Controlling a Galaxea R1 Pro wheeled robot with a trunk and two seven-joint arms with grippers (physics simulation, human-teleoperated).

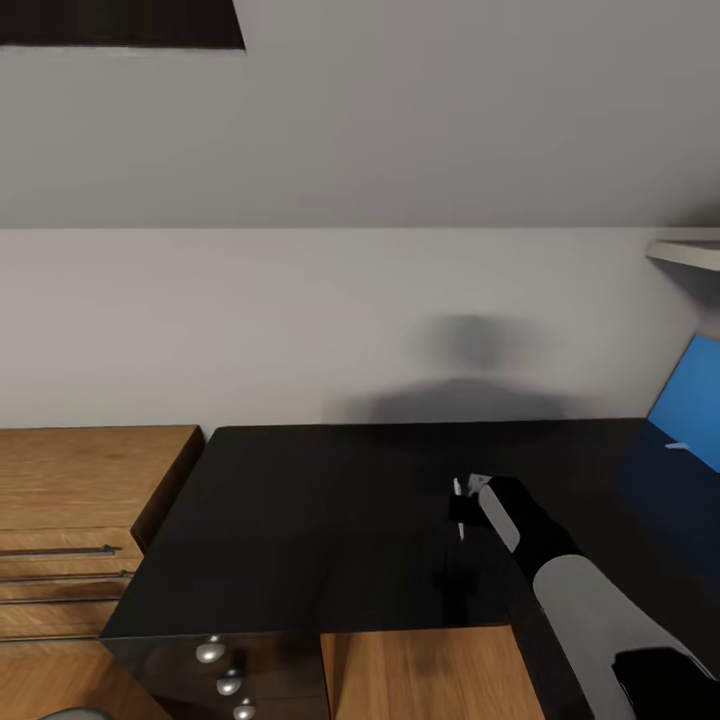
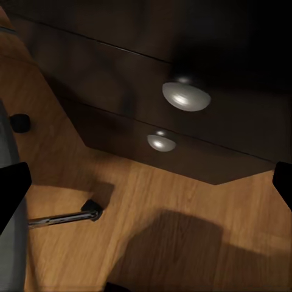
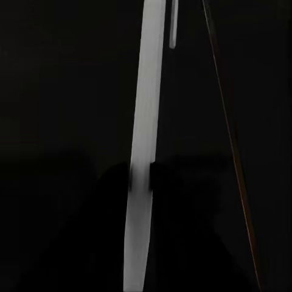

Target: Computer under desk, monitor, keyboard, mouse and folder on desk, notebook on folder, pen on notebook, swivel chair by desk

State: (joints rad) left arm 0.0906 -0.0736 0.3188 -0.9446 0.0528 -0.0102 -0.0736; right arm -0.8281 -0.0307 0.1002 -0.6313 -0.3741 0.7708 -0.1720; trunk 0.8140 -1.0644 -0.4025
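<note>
Nearest the robot, the right arm (image 1: 590, 610) reaches up from the lower right of the head view, grey sleeve into a black wrist, and its right claw (image 1: 462, 505) hangs low over the glossy black surface (image 1: 330, 520), around the middle of it. There's something thin and pale at the tip of that claw, a slim white sliver, and the right wrist view gives a long pale strip (image 3: 145, 152) running between dark shapes. It looks pinched, but what it is I can't make out, and how wide the fingers stand I cannot tell for sure.

Down below the front edge, the black drawers show their round silver knobs (image 1: 210, 652) stacked one under another. The left wrist view looks right at them: two knobs (image 2: 186, 96) on dark drawer fronts above the wood floor (image 2: 182, 243). The left claw's black fingertips (image 2: 12, 188) sit at either edge of that picture, well apart, wide open with nothing between them. Beside them, a chrome leg with a black castor (image 2: 91, 210) of the swivel chair rests on the floor.

To the left of the surface, just beside it, stands the low light-wood cabinet (image 1: 70, 500) with slim bar handles.

Farther back on the right, the monitor with its bright blue screen (image 1: 690, 400) stands at the surface's far right end, cut off by the picture's edge. Behind everything, the pale wall (image 1: 300, 320) carries a soft shadow.
</note>
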